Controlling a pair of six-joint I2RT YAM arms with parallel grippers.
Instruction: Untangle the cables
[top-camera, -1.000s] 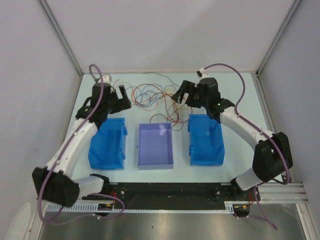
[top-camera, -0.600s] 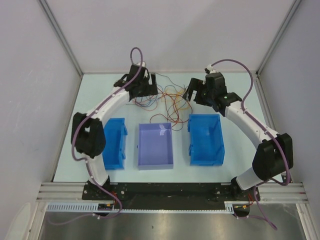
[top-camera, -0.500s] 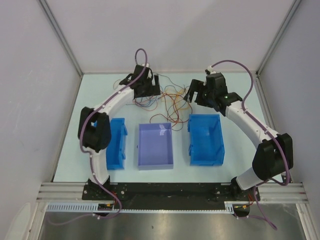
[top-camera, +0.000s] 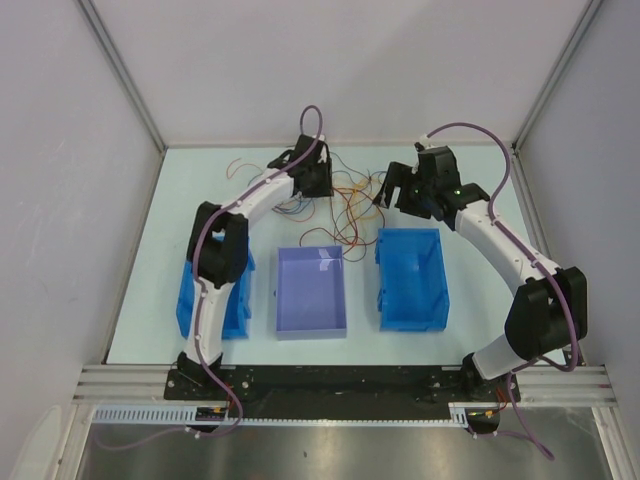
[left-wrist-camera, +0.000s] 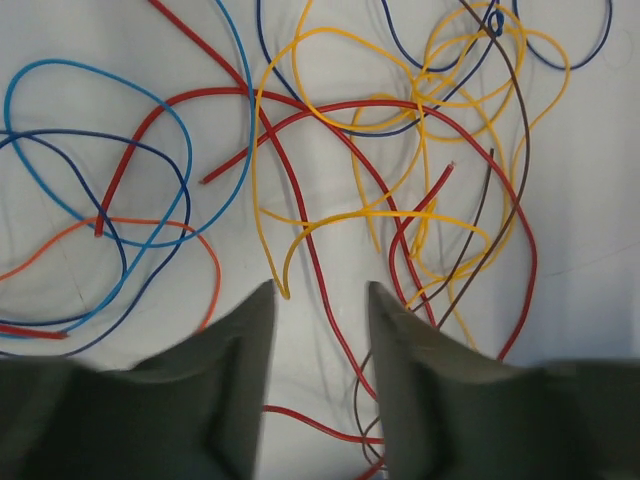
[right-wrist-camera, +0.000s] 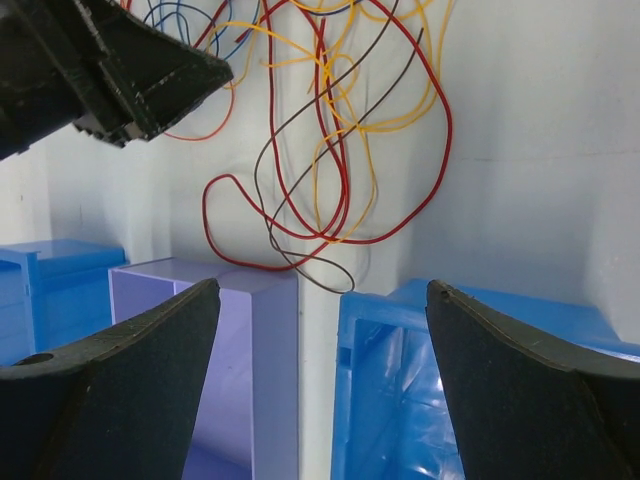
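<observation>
I see the cables (top-camera: 345, 205) in one loose tangle on the table (top-camera: 190, 200), just past the far rim of the lilac bin (top-camera: 282, 300). There are red, yellow, brown, dark blue, light blue and orange strands, all crossing each other. A red and a brown loop reach nearly to the far right corner of the lilac bin. My left gripper (left-wrist-camera: 318, 292) sits low over the tangle, past the bin's far edge. Its fingers are apart with a narrow gap and one red strand runs on the table between them, not pinched. My right gripper (right-wrist-camera: 320, 290) hangs past the bin's far right corner, fingers spread wide and holding nothing. Blue bins flank the lilac bin, one on the left (top-camera: 238, 295) and one on the right (top-camera: 385, 290).
</observation>
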